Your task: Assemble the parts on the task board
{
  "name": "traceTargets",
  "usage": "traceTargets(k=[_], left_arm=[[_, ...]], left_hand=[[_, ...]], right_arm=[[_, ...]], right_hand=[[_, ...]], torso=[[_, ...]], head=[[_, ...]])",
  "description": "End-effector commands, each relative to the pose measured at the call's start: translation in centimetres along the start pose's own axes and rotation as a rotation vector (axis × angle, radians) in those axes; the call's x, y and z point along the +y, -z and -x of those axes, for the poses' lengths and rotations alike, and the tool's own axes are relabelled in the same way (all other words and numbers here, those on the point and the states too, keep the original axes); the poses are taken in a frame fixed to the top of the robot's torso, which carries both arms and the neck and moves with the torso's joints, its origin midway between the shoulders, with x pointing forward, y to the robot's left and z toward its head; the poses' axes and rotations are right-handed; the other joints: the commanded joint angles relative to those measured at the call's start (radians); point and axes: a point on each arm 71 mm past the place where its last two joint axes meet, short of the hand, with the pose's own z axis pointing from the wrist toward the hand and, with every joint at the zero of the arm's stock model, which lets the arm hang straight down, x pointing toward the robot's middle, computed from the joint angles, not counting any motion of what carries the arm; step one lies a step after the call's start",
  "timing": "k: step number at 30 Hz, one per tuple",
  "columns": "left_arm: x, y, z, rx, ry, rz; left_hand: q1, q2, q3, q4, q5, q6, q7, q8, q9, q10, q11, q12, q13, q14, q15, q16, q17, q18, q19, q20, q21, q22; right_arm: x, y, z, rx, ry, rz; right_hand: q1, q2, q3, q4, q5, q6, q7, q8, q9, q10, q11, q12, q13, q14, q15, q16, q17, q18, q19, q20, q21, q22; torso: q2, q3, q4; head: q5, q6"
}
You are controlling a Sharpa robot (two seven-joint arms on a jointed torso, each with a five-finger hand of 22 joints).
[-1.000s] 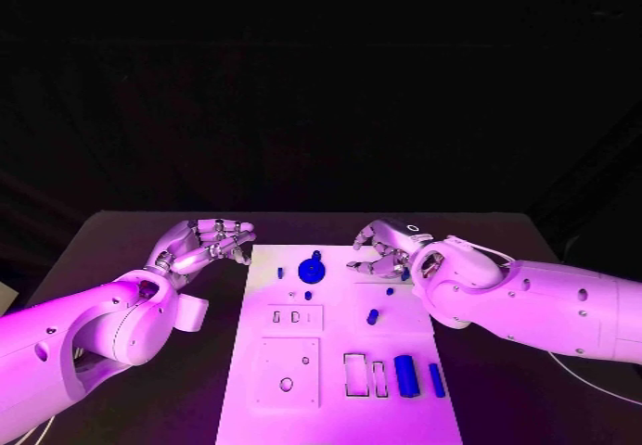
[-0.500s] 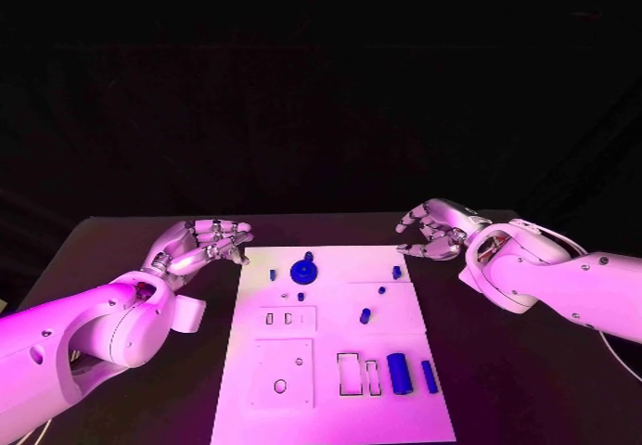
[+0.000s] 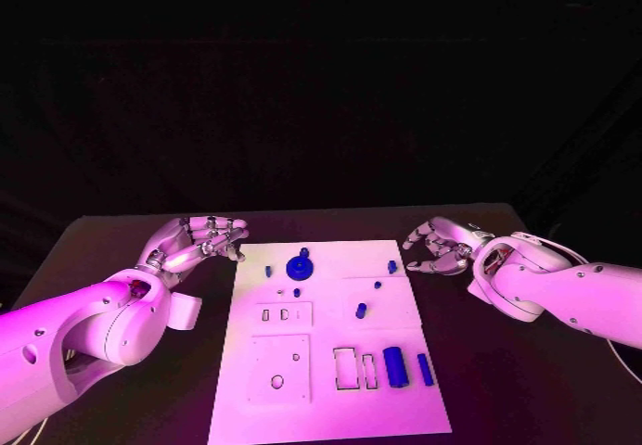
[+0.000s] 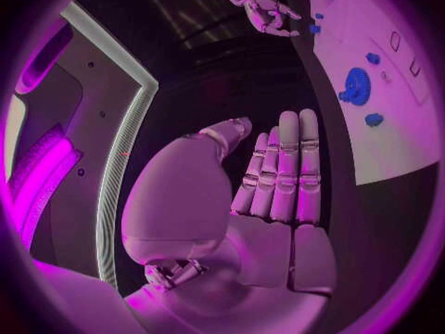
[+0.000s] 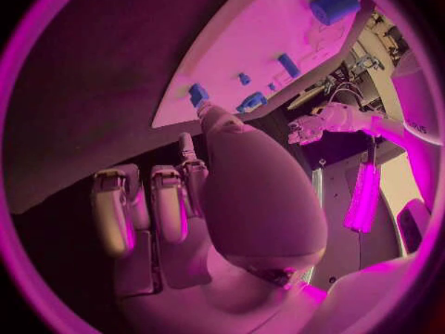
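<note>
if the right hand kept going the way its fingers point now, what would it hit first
Probably the small blue peg standing at the near corner of the white task board. The right hand sits just off that edge with fingers aimed toward it, though height above the table is unclear, so it might pass over.

Both hands sit off the task board [image 3: 335, 408], the left hand [image 3: 199, 241] just beside its far left corner, the right hand [image 3: 439, 247] just past its far right corner, so the air above the board lies open. On it, the blue gear [image 3: 301, 269] lies flat at the far end, and two blue cylinders [image 3: 396, 364] lie near the right edge. Bare counter [image 3: 521, 389] flanks the board's near half.
</note>
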Motion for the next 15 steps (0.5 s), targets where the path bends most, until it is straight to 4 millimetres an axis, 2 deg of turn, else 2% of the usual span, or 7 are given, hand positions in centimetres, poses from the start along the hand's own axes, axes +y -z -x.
traceTargets(k=[1,5,8,11,15], left_arm=[[-0.1,-0.1,-0.2,0.017,0.014,-0.009],[-0.1,-0.1,-0.2,0.018,0.014,-0.009],[-0.1,-0.1,-0.2,0.017,0.014,-0.009],[0.0,-0.1,-0.1,0.015,0.013,-0.008],[0.0,-0.1,-0.1,0.015,0.013,-0.008]], left_hand=[[0.009,0.001,0.006,0.0,0.001,-0.003,0.004,-0.004,0.002,-0.005,0.0,-0.003,0.0,-0.008,-0.001,0.006,-0.001,0.008,-0.007,0.002,0.002,0.002],[0.007,0.001,0.007,0.0,0.001,-0.003,0.004,-0.004,0.002,-0.004,0.0,-0.002,0.0,-0.01,0.0,0.008,-0.002,0.008,-0.013,0.002,0.008,0.007],[0.007,0.001,0.007,0.0,0.001,-0.003,0.004,-0.004,0.002,-0.004,0.0,-0.002,0.0,-0.01,0.0,0.008,-0.002,0.008,-0.013,0.002,0.008,0.007],[0.007,0.001,0.007,0.0,0.001,-0.003,0.004,-0.004,0.002,-0.004,0.0,-0.002,0.0,-0.01,0.0,0.008,-0.002,0.008,-0.013,0.002,0.008,0.007],[0.007,0.001,0.007,0.0,0.001,-0.003,0.004,-0.004,0.002,-0.004,0.0,-0.002,0.0,-0.01,0.0,0.008,-0.002,0.008,-0.013,0.002,0.008,0.007]], right_arm=[[0.3,-0.4,-0.5,0.007,-0.027,0.029],[0.5,-0.8,-1.1,0.011,-0.04,0.025],[0.5,-1.1,-1.4,0.016,-0.045,0.019],[0.5,-1.3,-1.7,0.022,-0.049,0.013],[0.5,-1.6,-2.1,0.033,-0.051,0.007]], right_hand=[[0.013,0.001,0.005,0.002,-0.001,-0.008,0.001,-0.003,-0.002,-0.008,0.002,-0.002,0.124,0.104,-0.001,0.003,0.263,-0.006,0.103,-0.004,0.005,0.262],[0.015,0.002,0.006,0.003,0.002,-0.009,0.003,-0.004,-0.002,-0.008,0.003,-0.003,0.123,0.104,0.0,0.003,0.263,-0.006,0.103,-0.003,0.005,0.261],[0.015,0.002,0.006,0.004,0.002,-0.009,0.003,-0.004,-0.002,-0.007,0.003,-0.002,0.124,0.104,0.001,0.003,0.263,-0.006,0.103,-0.003,0.004,0.261],[0.015,0.004,0.007,0.005,0.004,-0.009,0.004,-0.004,-0.003,-0.007,0.004,-0.001,0.124,0.104,0.001,0.003,0.263,-0.006,0.103,-0.003,0.006,0.262],[0.015,0.005,0.008,0.006,0.005,-0.009,0.004,-0.004,-0.003,-0.006,0.004,0.0,0.125,0.104,0.002,0.003,0.263,-0.006,0.104,-0.002,0.007,0.263]], torso=[[-0.001,-0.0009,0.0013],[-0.001,-0.0027,0.0024],[-0.002,-0.0024,0.0042],[-0.002,-0.0042,0.0028],[-0.002,-0.0031,0.0034]], head=[[0.001,-0.008],[0.004,-0.012],[0.003,-0.014],[0.005,-0.018],[0.007,-0.022]])
